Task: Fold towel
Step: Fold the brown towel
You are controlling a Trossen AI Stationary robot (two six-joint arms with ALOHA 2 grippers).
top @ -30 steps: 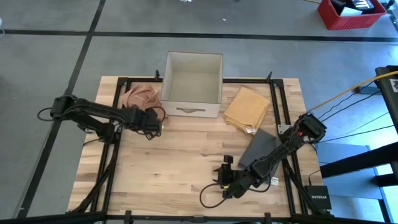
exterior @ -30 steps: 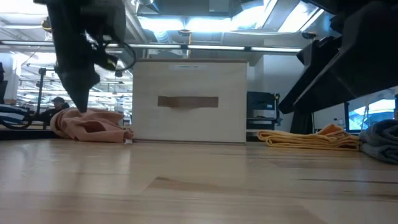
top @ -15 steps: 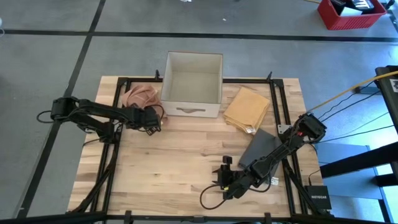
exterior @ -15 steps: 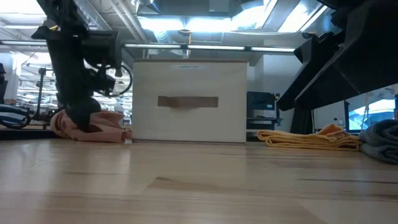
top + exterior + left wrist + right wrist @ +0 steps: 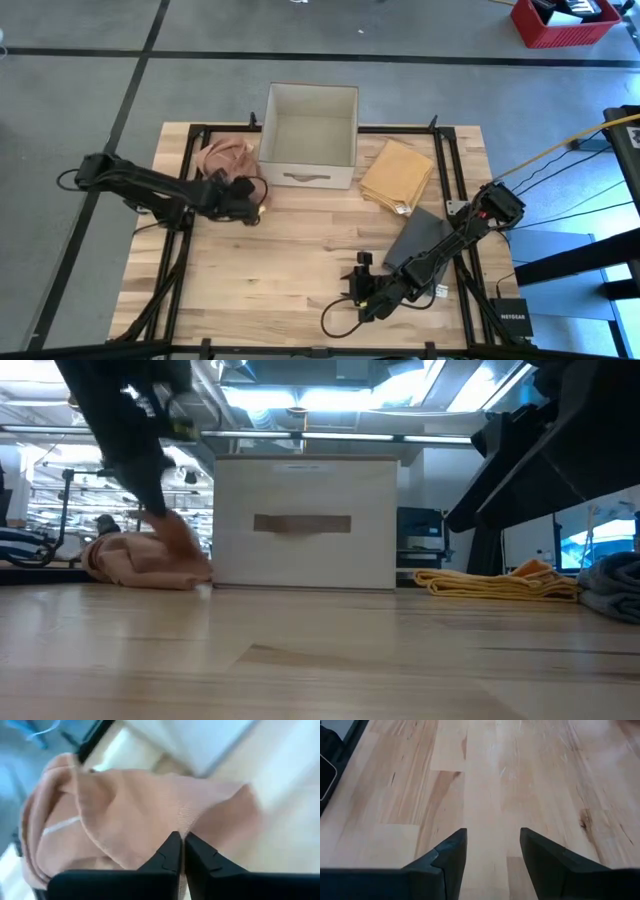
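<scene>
left claw (image 5: 243, 196) pinching peach towel (image 5: 222, 156)

We see bright ceiling lights glaring at twelve o'clock in the low view. The left arm (image 5: 130, 435) and pink towel (image 5: 125, 815) blur.

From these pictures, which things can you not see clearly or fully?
- Low view: the left gripper and pink towel are motion-blurred.
- Left wrist view: the closed fingers cover the towel edge they pinch.
- Low view: the white box shows no inside.
- High view: the right arm crosses the grey towel.
</scene>
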